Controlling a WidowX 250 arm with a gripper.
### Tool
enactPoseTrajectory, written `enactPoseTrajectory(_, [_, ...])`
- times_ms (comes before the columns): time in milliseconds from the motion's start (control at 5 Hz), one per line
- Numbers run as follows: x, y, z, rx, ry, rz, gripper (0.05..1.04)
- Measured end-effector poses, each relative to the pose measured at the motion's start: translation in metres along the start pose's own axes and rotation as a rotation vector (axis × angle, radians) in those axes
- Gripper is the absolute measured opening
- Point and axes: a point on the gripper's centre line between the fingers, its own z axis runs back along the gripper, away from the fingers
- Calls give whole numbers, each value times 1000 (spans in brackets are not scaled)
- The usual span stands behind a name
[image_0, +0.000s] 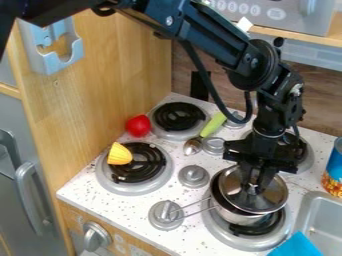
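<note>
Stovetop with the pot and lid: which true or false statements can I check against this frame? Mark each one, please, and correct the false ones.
1. The gripper is at the lid. True.
2. The lid lies on the counter, well away from the pot. False: it is over the pot.
3. A red ball is beside the wooden panel. True.
4. The yellow piece is in the sink. False: the yellow piece is on a burner.
5. The spoon has a green handle. True.
</note>
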Motion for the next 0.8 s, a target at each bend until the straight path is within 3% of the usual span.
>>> enactPoseTrajectory(200, [2,3,-1,2,0,4,324])
enactPoseTrajectory(400, [4,5,-1,-2,-6,6,402])
enactPoseTrajectory(800, [-1,10,-3,7,1,-6,907])
